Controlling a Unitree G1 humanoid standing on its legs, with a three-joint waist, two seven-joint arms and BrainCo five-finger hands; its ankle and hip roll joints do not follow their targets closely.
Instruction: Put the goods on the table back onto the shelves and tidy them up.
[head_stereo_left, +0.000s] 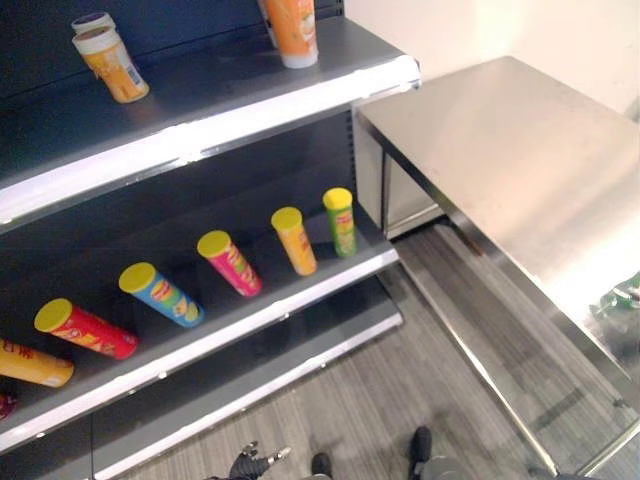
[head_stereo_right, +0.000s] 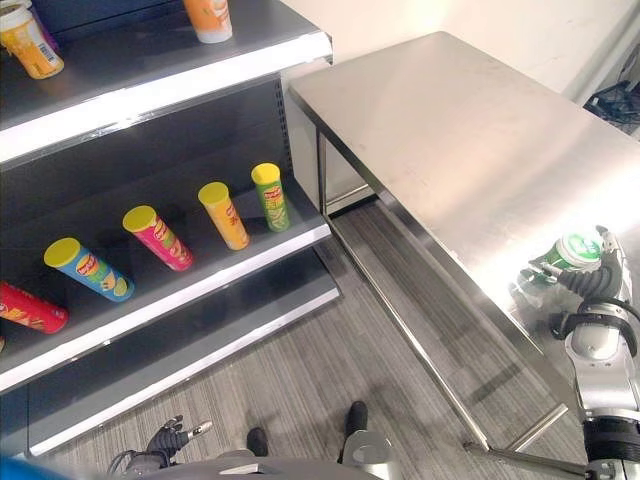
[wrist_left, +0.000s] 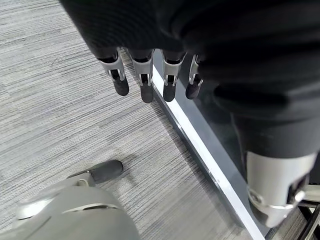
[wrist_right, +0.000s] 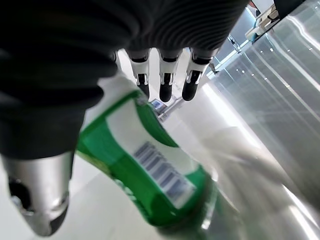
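Observation:
A green and white can (wrist_right: 150, 175) lies on the steel table (head_stereo_right: 450, 130) near its front right edge, also seen as the green can (head_stereo_right: 575, 250). My right hand (head_stereo_right: 592, 290) sits over it, the can between the thumb (wrist_right: 40, 195) and the straight fingers (wrist_right: 165, 80), which are not curled round it. My left hand (head_stereo_right: 170, 438) hangs low by the floor with its fingers (wrist_left: 145, 82) relaxed and empty. Several chip cans stand upright on the middle shelf (head_stereo_left: 300, 290): a green one (head_stereo_left: 340, 220), an orange one (head_stereo_left: 294, 240), a pink one (head_stereo_left: 230, 262), a blue one (head_stereo_left: 160, 294) and a red one (head_stereo_left: 85, 330).
The top shelf (head_stereo_left: 230, 110) carries an orange jar (head_stereo_left: 112, 62) on the left and an orange bottle (head_stereo_left: 292, 30) further right. The bottom shelf (head_stereo_left: 250, 380) runs low along the grey floor (head_stereo_left: 380, 390). The table stands right beside the shelf unit's end.

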